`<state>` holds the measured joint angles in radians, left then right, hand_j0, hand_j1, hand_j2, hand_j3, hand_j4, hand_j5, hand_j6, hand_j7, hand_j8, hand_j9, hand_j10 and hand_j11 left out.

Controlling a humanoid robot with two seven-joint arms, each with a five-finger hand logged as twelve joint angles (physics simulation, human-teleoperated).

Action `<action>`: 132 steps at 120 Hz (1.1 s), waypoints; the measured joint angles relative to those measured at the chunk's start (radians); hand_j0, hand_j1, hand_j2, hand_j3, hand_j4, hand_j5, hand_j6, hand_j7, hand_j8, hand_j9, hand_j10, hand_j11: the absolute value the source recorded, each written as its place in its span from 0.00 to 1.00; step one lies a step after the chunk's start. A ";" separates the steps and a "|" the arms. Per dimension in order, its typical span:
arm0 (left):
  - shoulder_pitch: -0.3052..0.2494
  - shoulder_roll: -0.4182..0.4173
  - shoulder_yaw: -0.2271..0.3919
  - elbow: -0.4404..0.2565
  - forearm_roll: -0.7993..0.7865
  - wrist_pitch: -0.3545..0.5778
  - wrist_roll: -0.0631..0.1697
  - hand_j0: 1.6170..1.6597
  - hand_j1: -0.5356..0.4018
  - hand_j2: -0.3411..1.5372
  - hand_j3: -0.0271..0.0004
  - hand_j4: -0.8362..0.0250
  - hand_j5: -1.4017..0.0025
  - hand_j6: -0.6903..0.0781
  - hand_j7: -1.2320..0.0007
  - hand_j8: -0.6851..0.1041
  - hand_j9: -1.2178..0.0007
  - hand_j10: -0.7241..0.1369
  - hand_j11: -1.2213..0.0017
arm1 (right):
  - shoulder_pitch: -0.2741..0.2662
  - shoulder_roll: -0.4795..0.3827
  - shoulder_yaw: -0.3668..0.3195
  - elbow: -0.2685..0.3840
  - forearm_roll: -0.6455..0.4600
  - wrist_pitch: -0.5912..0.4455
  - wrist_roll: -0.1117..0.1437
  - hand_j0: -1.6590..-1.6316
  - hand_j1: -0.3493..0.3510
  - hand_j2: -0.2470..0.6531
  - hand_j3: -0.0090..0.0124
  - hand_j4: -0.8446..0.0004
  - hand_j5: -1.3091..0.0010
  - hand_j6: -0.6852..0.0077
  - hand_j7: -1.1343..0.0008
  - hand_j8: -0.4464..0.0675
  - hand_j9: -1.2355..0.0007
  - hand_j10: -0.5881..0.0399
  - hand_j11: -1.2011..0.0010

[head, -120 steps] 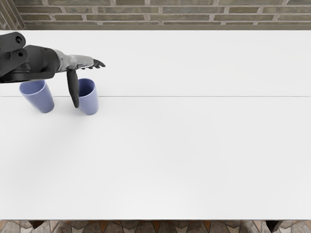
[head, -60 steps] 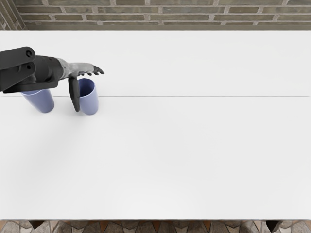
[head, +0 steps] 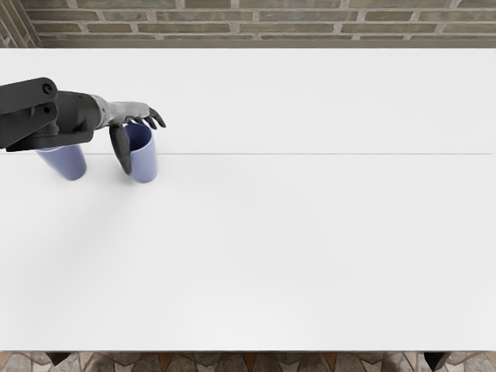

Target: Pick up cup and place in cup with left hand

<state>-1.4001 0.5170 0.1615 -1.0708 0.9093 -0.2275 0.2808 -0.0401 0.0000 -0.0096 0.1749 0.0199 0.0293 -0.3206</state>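
Left hand (head: pixel 129 115) at one cup (head: pixel 145 164), rim partly hidden.

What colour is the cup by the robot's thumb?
That cup is purplish blue, seen best in the head view.

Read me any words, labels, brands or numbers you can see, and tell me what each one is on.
There are none to read. Both blue cups show plain sides, the far-left one partly hidden by the arm. No lettering shows on the left hand, the white table or the brick wall.
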 joint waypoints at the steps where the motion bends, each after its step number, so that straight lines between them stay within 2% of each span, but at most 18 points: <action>1: 0.000 0.000 0.000 0.000 0.000 0.000 0.000 0.96 0.58 0.23 0.99 0.70 0.78 0.59 0.75 0.57 0.75 0.57 0.75 | 0.000 0.000 0.000 0.000 0.000 0.000 0.000 0.04 0.00 0.27 0.42 1.00 1.00 0.99 1.00 0.87 1.00 0.94 1.00; 8: 0.001 0.000 0.000 0.000 0.000 0.000 0.000 0.96 0.52 0.24 0.99 0.68 0.76 0.57 0.73 0.55 0.73 0.55 0.73 | 0.000 0.000 0.000 0.000 0.000 0.000 0.000 0.04 0.00 0.27 0.42 1.00 1.00 0.99 1.00 0.87 1.00 0.94 1.00; 22: 0.000 0.000 0.001 0.000 0.001 0.000 0.000 0.96 0.54 0.23 0.99 0.64 0.73 0.53 0.70 0.51 0.69 0.51 0.70 | 0.000 0.000 0.000 0.000 0.000 0.000 0.000 0.04 0.00 0.27 0.42 1.00 1.00 0.99 1.00 0.87 1.00 0.94 1.00; 39: -0.002 0.001 0.001 0.000 0.000 0.000 0.000 0.96 0.50 0.23 0.99 0.60 0.70 0.48 0.66 0.46 0.66 0.47 0.66 | 0.000 0.000 0.000 0.000 0.000 0.000 0.000 0.04 0.00 0.27 0.42 1.00 1.00 0.99 1.00 0.87 1.00 0.94 1.00; 75: -0.022 0.016 0.000 -0.001 -0.002 -0.004 0.000 0.95 0.51 0.22 0.99 0.56 0.67 0.43 0.62 0.42 0.62 0.43 0.62 | 0.000 0.000 0.000 0.000 0.000 0.000 0.000 0.04 0.00 0.27 0.42 1.00 1.00 0.99 1.00 0.87 1.00 0.94 1.00; 99: -0.031 0.018 0.000 -0.001 -0.003 -0.006 -0.003 0.96 0.47 0.22 0.99 0.52 0.65 0.40 0.61 0.41 0.60 0.40 0.60 | 0.000 0.000 0.000 0.000 0.000 0.000 0.000 0.04 0.00 0.27 0.42 1.00 1.00 0.99 1.00 0.87 1.00 0.94 1.00; 106: -0.031 0.017 0.000 -0.001 -0.003 -0.006 -0.004 0.95 0.46 0.23 0.99 0.50 0.64 0.38 0.60 0.43 0.58 0.38 0.58 | 0.000 0.000 0.000 0.000 0.000 0.000 0.000 0.04 0.00 0.27 0.42 1.00 1.00 0.99 1.00 0.87 1.00 0.94 1.00; 117: -0.031 0.017 0.000 -0.002 -0.006 -0.008 -0.004 0.94 0.41 0.26 0.99 0.49 0.61 0.43 0.57 0.48 0.55 0.36 0.55 | 0.000 0.000 0.000 0.000 0.000 0.000 0.000 0.04 0.00 0.27 0.42 1.00 1.00 0.99 1.00 0.87 1.00 0.94 1.00; 121: -0.031 0.017 0.001 -0.004 -0.007 -0.008 -0.004 0.95 0.37 0.31 0.99 0.48 0.61 0.46 0.56 0.50 0.54 0.39 0.54 | 0.000 0.000 0.000 0.000 0.000 0.000 0.000 0.04 0.00 0.27 0.42 1.00 1.00 0.99 1.00 0.87 1.00 0.94 1.00; 132: -0.031 0.017 0.001 -0.006 -0.008 -0.009 -0.005 0.92 0.34 0.30 0.99 0.47 0.58 0.52 0.54 0.56 0.52 0.44 0.52 | 0.000 0.000 0.000 0.000 0.000 0.000 0.000 0.04 0.00 0.27 0.42 1.00 1.00 0.99 1.00 0.87 1.00 0.94 1.00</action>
<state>-1.4312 0.5338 0.1624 -1.0768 0.9008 -0.2366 0.2762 -0.0401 0.0000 -0.0098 0.1750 0.0200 0.0292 -0.3206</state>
